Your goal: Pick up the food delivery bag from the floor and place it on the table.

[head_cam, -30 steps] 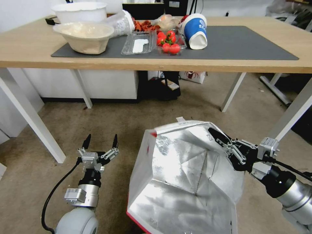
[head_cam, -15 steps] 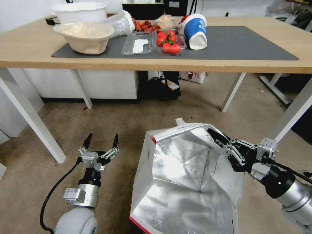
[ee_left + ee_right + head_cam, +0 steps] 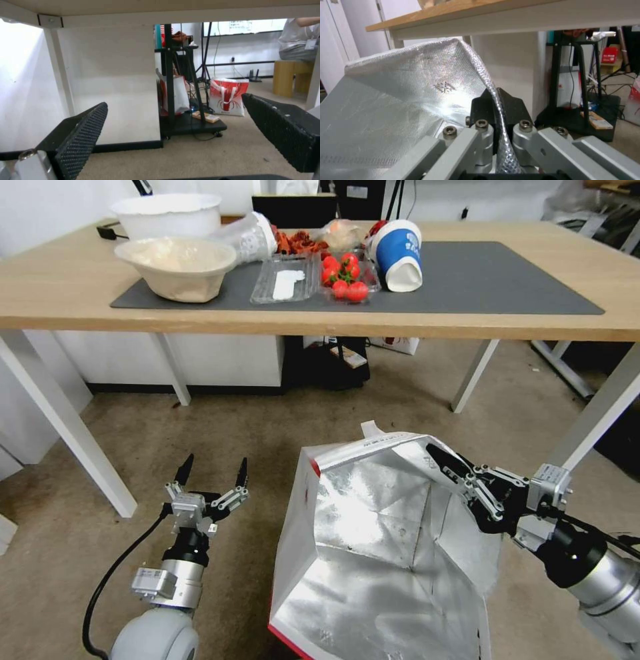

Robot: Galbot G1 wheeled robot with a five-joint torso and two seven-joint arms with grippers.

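The food delivery bag point(image 3: 383, 553) stands open-mouthed on the near side of the table point(image 3: 60, 293), its silver foil lining facing up and a red edge showing along its near bottom corner; whether its base rests on the floor point(image 3: 267, 427) or hangs just above it cannot be told; the right gripper point(image 3: 445, 465) is clamped on the bag's right rim, one finger inside against the foil and the other outside, and in the right wrist view the foil edge point(image 3: 493, 100) runs pinched between the two black fingertips point(image 3: 480, 107); the left gripper point(image 3: 212, 472) hovers low over the carpet to the left of the bag, apart from it, its two black fingers point(image 3: 181, 469) spread wide with nothing between them; the left wrist view shows the same ribbed pads point(image 3: 83, 140) parted, looking under the table toward a white panel point(image 3: 110, 82) and a black rack point(image 3: 186, 100); on the table lies a dark grey mat point(image 3: 493, 280), bare on its right half; on its left half and just beyond sit a beige bowl point(image 3: 177, 267), a white bowl point(image 3: 167, 213), a clear lid point(image 3: 283, 283), a tray of red tomatoes point(image 3: 345, 280) and a tipped blue-and-white cup point(image 3: 399, 253).
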